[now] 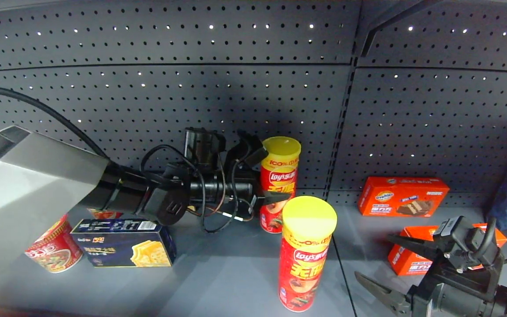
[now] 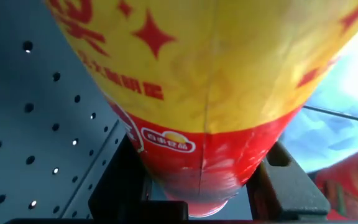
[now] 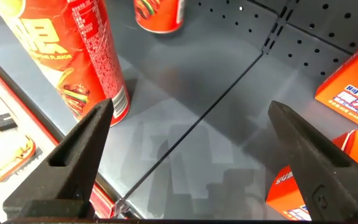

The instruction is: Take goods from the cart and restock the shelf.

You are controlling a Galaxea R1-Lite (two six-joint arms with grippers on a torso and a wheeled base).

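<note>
The left pincer (image 1: pixel 266 177) pinches the rear chip can (image 1: pixel 281 169) at mid-height, a finger on either side. The can stands upright on the shelf (image 1: pixel 227 273), near the pegboard back. That arm lies level, stretched in from the left. The right pincer (image 1: pixel 390 266) is spread wide and empty, low over the shelf, beside the front chip can (image 1: pixel 307 259).

A shop. Its metal shelf (image 1: pixel 236 273) with perforated back panel (image 1: pixel 192 88) carries packaged snacks: orange boxes (image 1: pixel 403 196) right of the front chip can (image 1: pixel 307 255), a cracker box (image 1: pixel 123 243) left.
</note>
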